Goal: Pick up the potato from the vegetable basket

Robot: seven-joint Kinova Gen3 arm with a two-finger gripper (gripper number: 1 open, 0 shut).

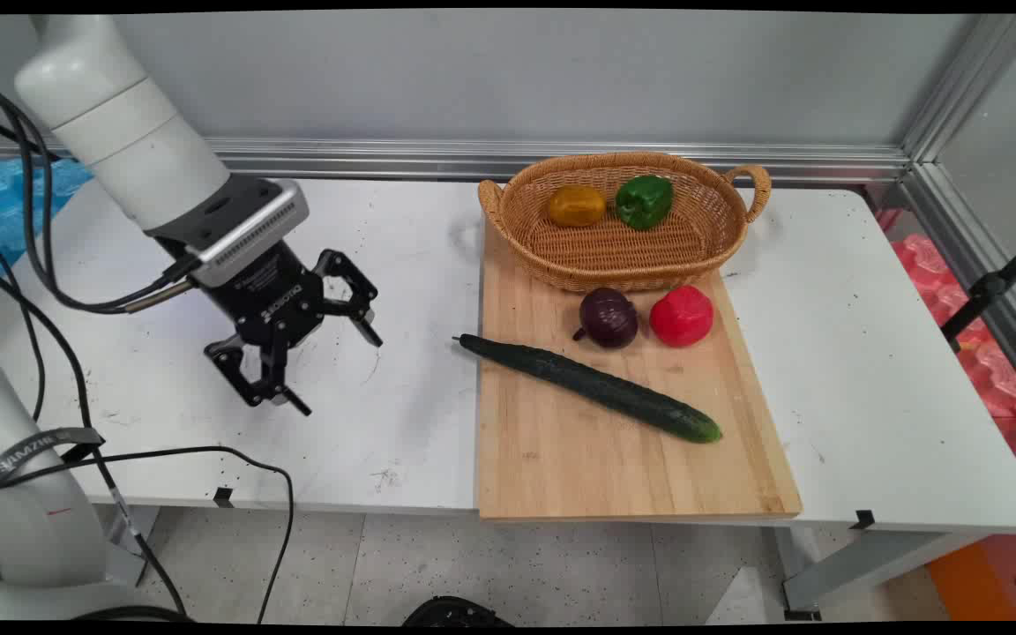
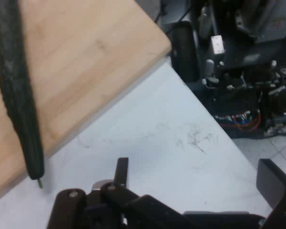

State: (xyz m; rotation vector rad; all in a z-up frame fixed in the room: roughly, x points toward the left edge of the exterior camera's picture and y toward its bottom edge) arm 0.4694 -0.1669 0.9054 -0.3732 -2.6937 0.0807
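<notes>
My black gripper [image 1: 340, 375] hangs open over the bare white table, left of the wooden cutting board [image 1: 561, 441], with nothing between its fingers. A long dark green cucumber [image 1: 587, 386] lies slantwise on the board, its stem end poking past the board's left edge toward the gripper. In the hand view the cucumber [image 2: 16, 90] runs down the left side across the board [image 2: 90, 62], and the open gripper [image 2: 195, 179] rises from the bottom edge. Beyond the cucumber sit a purple onion [image 1: 608, 317] and a red pepper [image 1: 681, 315].
A wicker basket [image 1: 711, 238] stands at the board's far end, holding a yellow pepper [image 1: 576, 205] and a green pepper [image 1: 645, 201]. Black cables hang at the left. The table's near edge [image 2: 214, 124] shows in the hand view, with equipment below it.
</notes>
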